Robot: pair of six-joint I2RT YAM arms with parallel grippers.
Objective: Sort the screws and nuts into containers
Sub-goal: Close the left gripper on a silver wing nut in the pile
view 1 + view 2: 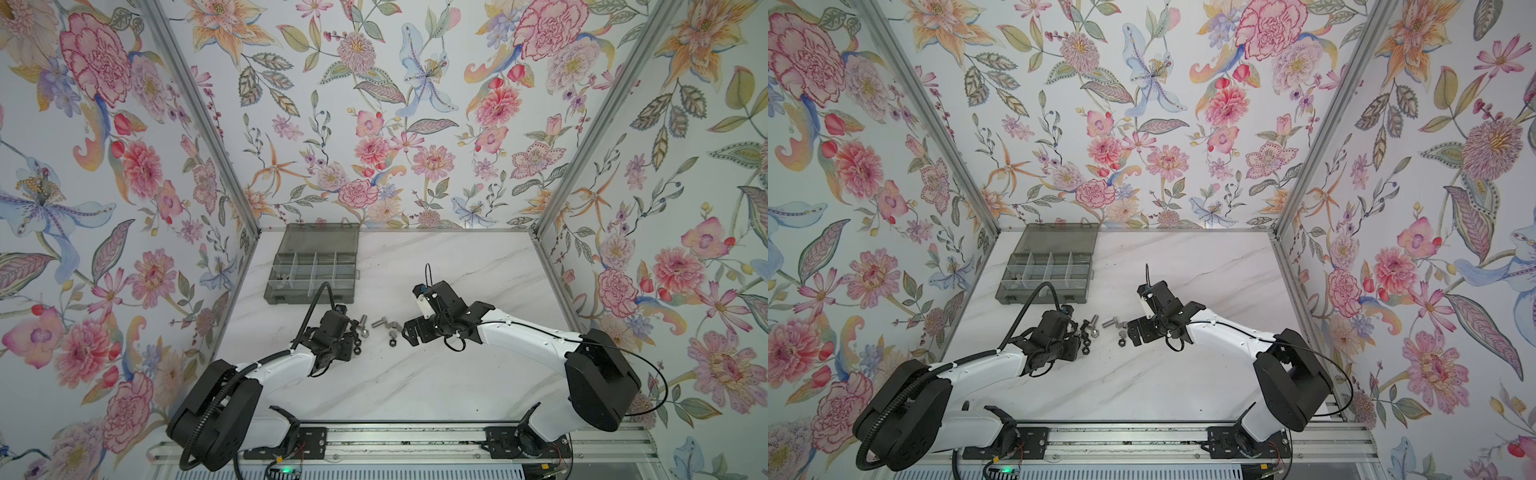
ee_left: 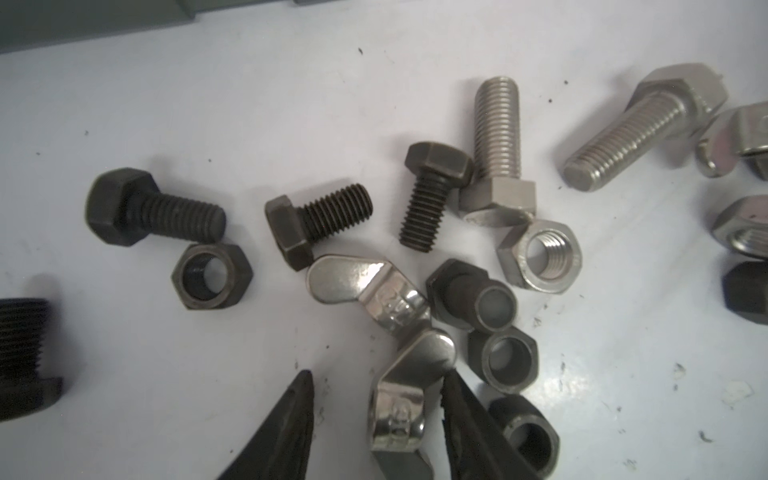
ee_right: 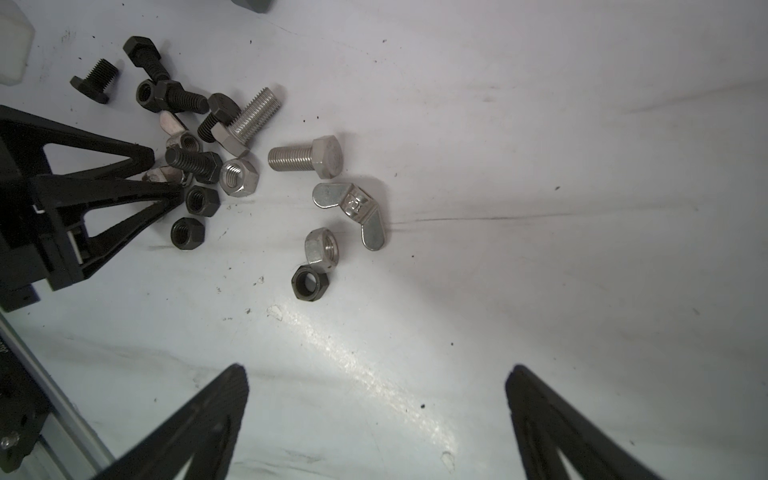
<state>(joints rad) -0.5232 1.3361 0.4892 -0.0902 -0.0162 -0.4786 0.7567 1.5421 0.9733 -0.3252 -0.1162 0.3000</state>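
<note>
Screws and nuts lie in a loose pile [image 1: 376,328] on the marble table between my two grippers. My left gripper [image 2: 376,374] stands low over a silver wing nut [image 2: 399,407]. One finger touches the wing nut and the other stands apart, so the jaws are open around it. Close by are black screws [image 2: 320,220], a silver screw [image 2: 498,141], black nuts [image 2: 503,357] and a silver nut [image 2: 540,255]. My right gripper [image 3: 376,370] is wide open over bare table, beside another wing nut [image 3: 353,208]. The containers [image 1: 314,266] sit at the back left in an open grey box.
The box's lid [image 1: 322,237] lies flat against the back wall. Floral walls close in the table on three sides. A metal rail [image 1: 395,440] with both arm bases runs along the front edge. The left arm's black cable [image 1: 320,299] loops over the box's front.
</note>
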